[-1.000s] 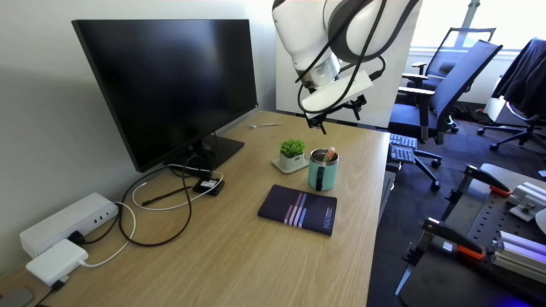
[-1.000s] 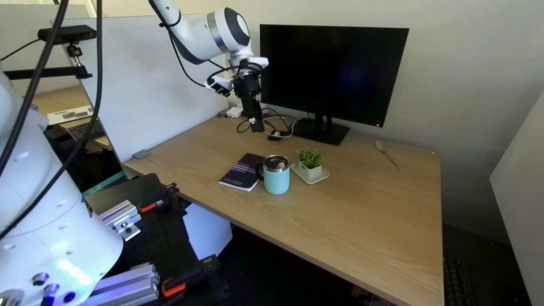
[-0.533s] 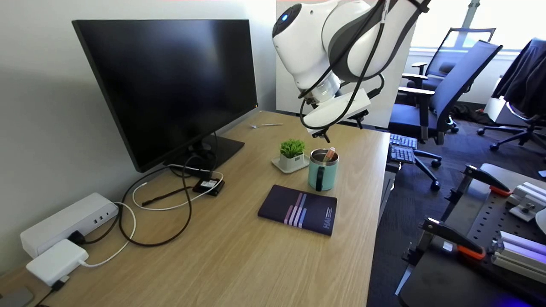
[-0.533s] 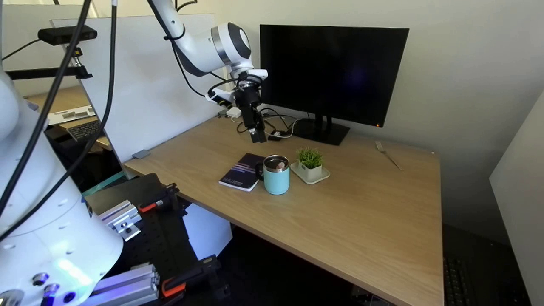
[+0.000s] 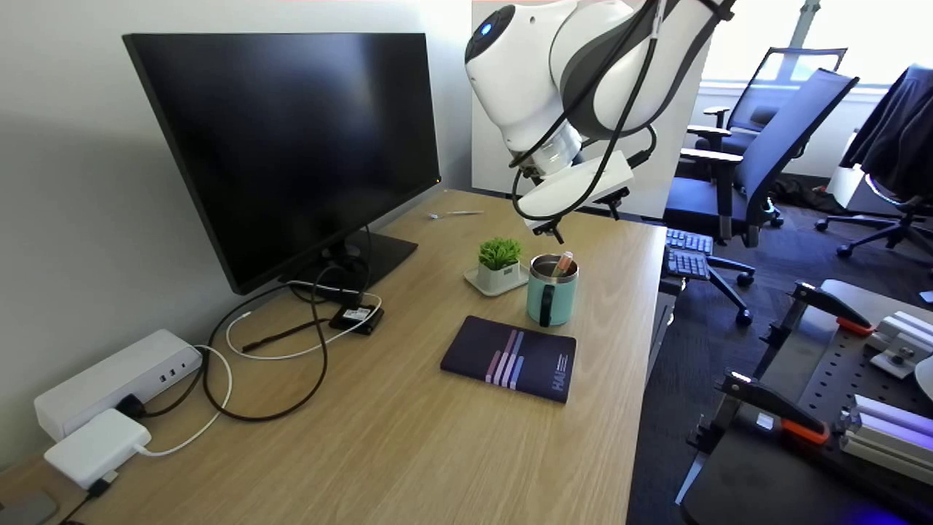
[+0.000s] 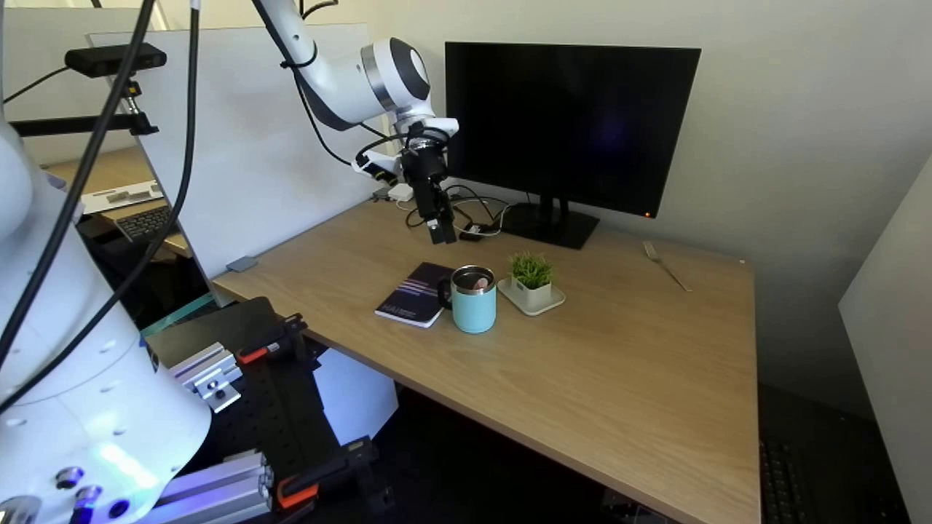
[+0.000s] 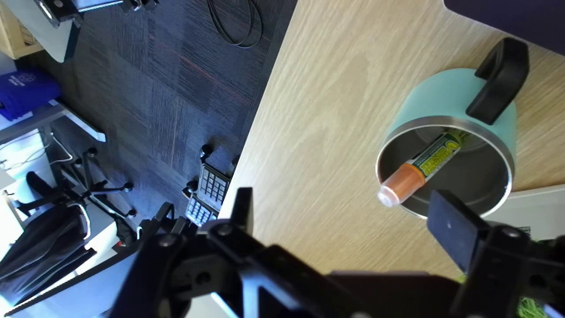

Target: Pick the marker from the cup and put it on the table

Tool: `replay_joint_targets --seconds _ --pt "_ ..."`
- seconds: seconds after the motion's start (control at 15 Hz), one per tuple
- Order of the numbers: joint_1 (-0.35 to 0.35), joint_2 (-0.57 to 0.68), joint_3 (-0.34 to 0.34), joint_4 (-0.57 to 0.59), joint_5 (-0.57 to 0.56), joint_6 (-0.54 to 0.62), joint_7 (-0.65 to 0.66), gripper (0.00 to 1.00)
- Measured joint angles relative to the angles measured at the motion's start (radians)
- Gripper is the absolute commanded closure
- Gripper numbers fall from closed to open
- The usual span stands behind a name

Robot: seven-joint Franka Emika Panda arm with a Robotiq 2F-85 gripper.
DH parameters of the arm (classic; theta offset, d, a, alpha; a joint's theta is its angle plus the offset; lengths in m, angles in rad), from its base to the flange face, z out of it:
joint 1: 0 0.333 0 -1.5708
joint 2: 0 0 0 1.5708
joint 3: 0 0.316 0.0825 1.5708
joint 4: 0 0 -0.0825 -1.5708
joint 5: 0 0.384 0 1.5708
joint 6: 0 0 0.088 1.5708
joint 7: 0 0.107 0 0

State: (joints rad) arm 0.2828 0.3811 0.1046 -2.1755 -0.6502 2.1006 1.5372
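The teal cup (image 5: 563, 306) (image 6: 474, 313) (image 7: 435, 99) stands upright on the wood-grain table (image 5: 408, 408) (image 6: 604, 378) (image 7: 322, 115). The orange-capped marker (image 5: 563, 264) (image 6: 480, 284) (image 7: 404, 182) leans inside it, cap end up and sticking out past the rim. In the wrist view its green label shows inside the cup. My gripper (image 5: 587, 227) (image 6: 443, 239) (image 7: 340, 201) is open and empty, in the air above the table. In the wrist view the marker's cap lies between the finger directions, nearer the right finger, with no contact seen.
A dark striped notebook (image 5: 510, 359) lies by the cup's handle side. A potted plant (image 5: 499, 266) on a white tray stands close beside the cup. A monitor (image 5: 291, 146), cables (image 5: 321, 350) and a fork (image 6: 664, 266) are on the table. The table edge (image 5: 649, 350) is near the cup.
The arm and open gripper moved down towards the table between one second and half a second ago. Since then they look still. The cup and marker have not moved.
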Motion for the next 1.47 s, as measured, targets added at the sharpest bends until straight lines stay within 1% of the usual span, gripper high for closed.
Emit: replay_joint_targets --seconds 0.27,0.47,0.67,0.87,1.0,1.27,1.47 --pt "0.0 0.0 -0.005 0.0 0.0 0.008 0.001 0.0" --pt "-0.001 0.001 -0.03 0.016 -0.001 0.025 0.022 0.0" --pt "-0.002 0.013 -0.053 0.057 -0.002 0.024 0.075 0.0" --pt "0.009 0.065 -0.055 0.111 0.0 0.014 0.16 0.0" --pt "0.031 0.112 -0.055 0.154 0.003 -0.001 0.22 0.0" --pt "0.079 0.193 -0.055 0.248 0.008 -0.07 0.325 0.0" --pt "0.096 0.234 -0.057 0.308 0.008 -0.132 0.377 0.0"
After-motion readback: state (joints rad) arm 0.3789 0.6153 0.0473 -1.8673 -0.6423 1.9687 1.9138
